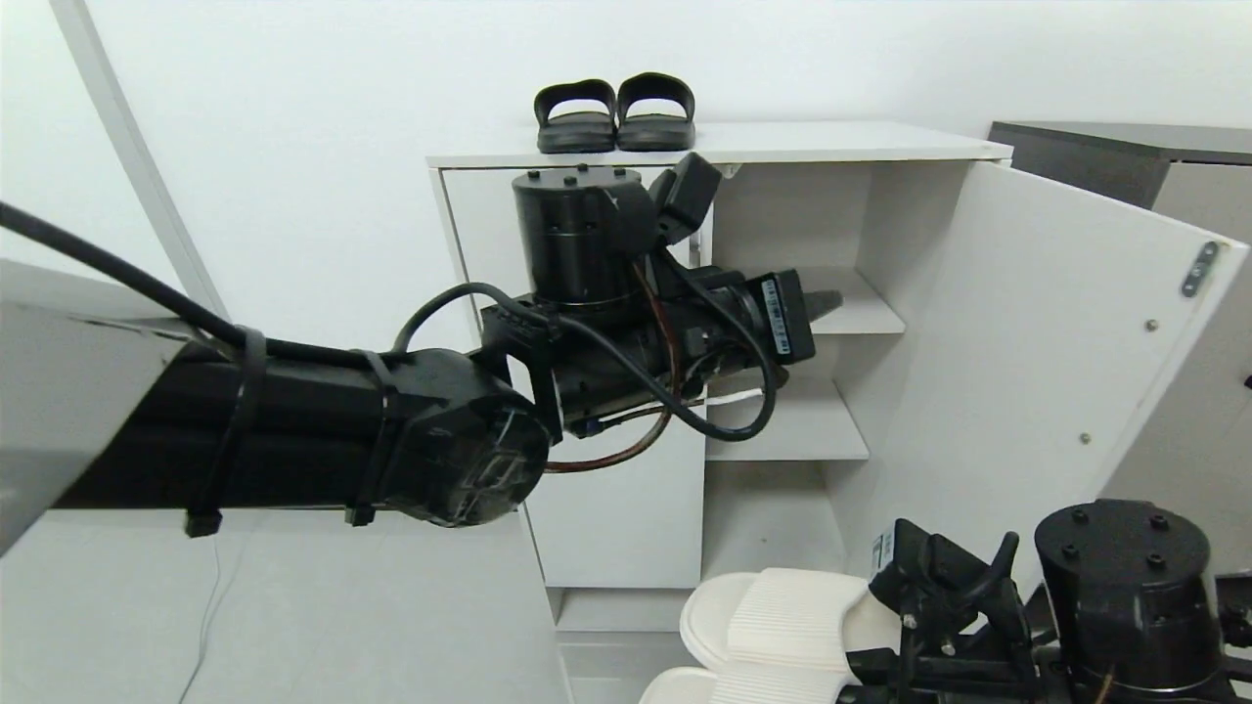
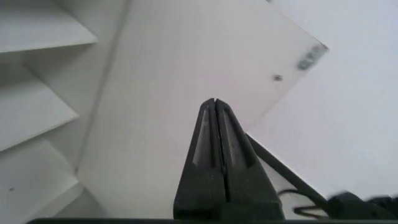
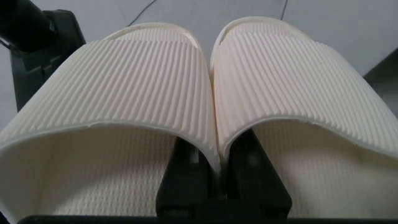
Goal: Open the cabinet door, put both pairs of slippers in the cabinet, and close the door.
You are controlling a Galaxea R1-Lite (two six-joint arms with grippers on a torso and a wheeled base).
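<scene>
- The white wooden cabinet stands against the wall, its right-hand door swung wide open and its bare shelves showing.
- A pair of black rubber slide slippers sits side by side on the cabinet's top.
- The left gripper is held in front of the open compartment at shelf height, its fingers pressed together with nothing between them.
- The right gripper is low, near the foot of the open door, clamped on the adjoining inner straps of the cream ribbed foam slippers.
</scene>
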